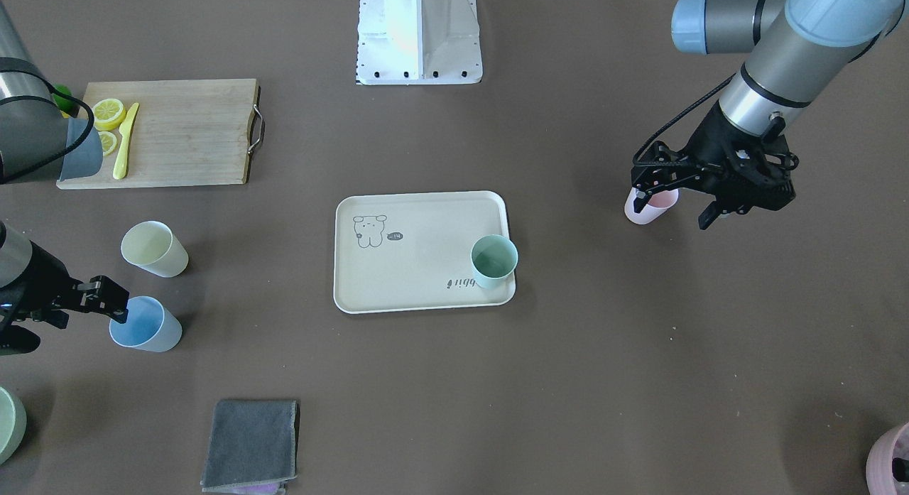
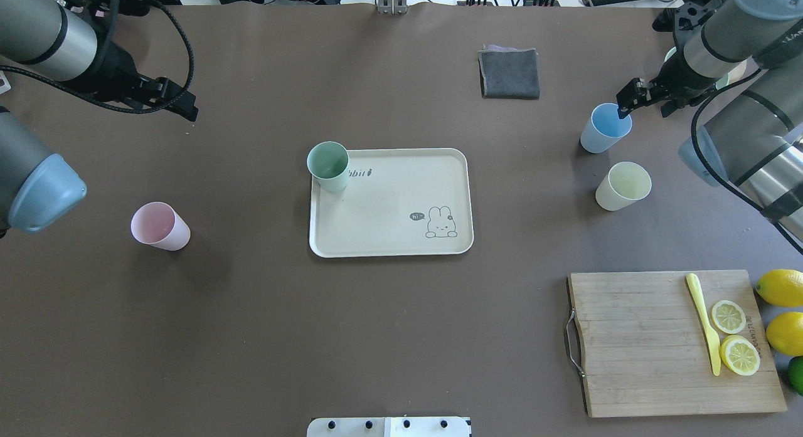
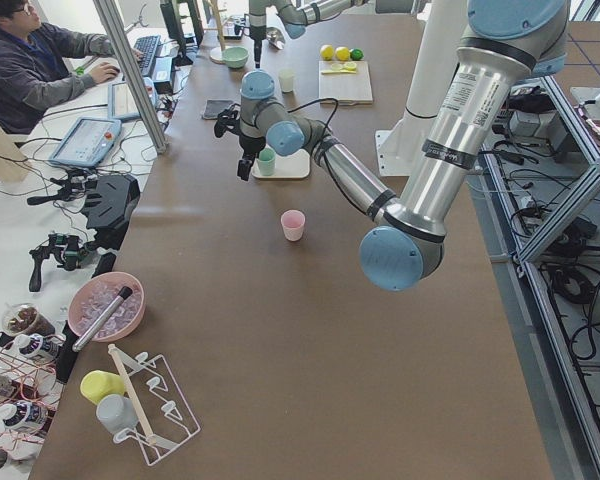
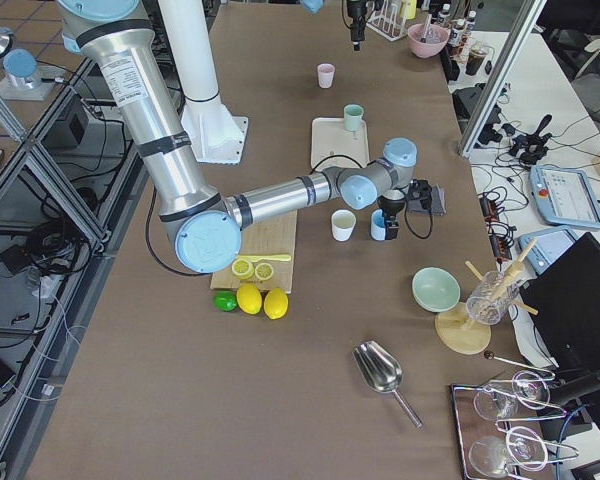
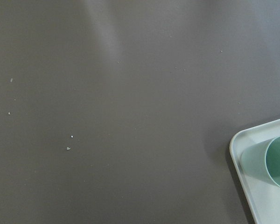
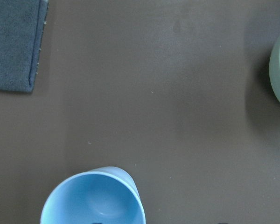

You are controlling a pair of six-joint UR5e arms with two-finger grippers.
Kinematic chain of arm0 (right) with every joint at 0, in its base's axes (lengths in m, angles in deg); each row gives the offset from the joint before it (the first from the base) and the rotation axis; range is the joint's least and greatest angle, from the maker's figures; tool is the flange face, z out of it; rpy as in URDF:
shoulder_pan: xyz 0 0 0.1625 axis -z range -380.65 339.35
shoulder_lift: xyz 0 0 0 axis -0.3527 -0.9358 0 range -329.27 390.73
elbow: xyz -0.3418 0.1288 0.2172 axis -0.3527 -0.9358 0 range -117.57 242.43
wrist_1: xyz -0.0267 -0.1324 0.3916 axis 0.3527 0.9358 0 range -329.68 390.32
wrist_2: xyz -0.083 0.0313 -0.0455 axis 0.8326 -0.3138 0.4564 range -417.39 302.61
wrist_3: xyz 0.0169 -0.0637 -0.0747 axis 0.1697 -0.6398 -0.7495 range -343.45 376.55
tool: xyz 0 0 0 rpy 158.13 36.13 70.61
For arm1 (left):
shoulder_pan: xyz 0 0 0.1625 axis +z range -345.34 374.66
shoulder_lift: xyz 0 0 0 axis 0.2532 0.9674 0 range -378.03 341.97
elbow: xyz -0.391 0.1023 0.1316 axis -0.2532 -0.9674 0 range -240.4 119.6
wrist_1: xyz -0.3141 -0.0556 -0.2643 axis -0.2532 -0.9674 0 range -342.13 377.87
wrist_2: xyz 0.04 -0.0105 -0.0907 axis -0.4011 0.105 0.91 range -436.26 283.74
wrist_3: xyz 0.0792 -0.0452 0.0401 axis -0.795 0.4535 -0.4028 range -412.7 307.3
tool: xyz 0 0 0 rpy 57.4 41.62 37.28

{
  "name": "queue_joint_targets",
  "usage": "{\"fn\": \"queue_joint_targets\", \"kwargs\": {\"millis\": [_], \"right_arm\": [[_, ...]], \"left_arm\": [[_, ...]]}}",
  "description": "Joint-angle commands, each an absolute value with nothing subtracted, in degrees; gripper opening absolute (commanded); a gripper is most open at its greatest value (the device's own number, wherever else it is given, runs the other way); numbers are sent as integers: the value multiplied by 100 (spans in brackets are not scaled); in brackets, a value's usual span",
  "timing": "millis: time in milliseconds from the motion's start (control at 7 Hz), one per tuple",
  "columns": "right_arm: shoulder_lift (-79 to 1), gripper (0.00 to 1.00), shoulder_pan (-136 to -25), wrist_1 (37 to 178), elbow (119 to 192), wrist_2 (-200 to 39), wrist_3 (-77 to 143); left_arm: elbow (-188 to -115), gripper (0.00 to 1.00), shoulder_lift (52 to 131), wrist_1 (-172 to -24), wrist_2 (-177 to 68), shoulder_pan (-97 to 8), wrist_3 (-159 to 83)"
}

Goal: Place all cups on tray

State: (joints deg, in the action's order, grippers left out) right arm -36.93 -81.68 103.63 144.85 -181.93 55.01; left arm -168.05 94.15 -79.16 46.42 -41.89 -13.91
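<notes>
The cream tray lies mid-table with the mint green cup upright in one corner. The pink cup stands alone on the table on my left. My left gripper hangs open and empty high above the table, well away from the pink cup; its wrist view shows only the tray corner and the mint cup. The light blue cup and pale yellow cup stand on my right. My right gripper is open at the blue cup's rim, one finger over its mouth.
A wooden cutting board with lemon slices and a yellow knife lies at my near right, whole lemons beside it. A grey cloth lies at the far side. A pale green dish and a mauve pot sit at the far corners.
</notes>
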Motion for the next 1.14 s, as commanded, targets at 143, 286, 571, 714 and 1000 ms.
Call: {"fn": "queue_joint_targets", "kwargs": {"millis": [143, 286, 571, 714, 1000], "right_arm": [[-3720, 35, -7910, 10284, 14461, -17895, 5924], [-3712, 0, -7875, 10283, 14505, -17816, 5997], [-3642, 0, -7866, 10283, 14662, -17815, 6302], [-3406, 0, -7857, 10335, 14750, -17868, 6644], [-2835, 0, -7604, 10371, 14786, -17886, 7480]], "left_arm": [[-16807, 98, 9403, -7916, 4635, -4194, -1394], [-16798, 98, 9403, -7916, 4635, -4194, -1394], [-16807, 98, 9333, -7907, 4635, -4202, -1394], [-16824, 98, 9254, -7916, 4652, -4272, -1394], [-16956, 99, 8895, -7925, 4661, -4290, -1403]]}}
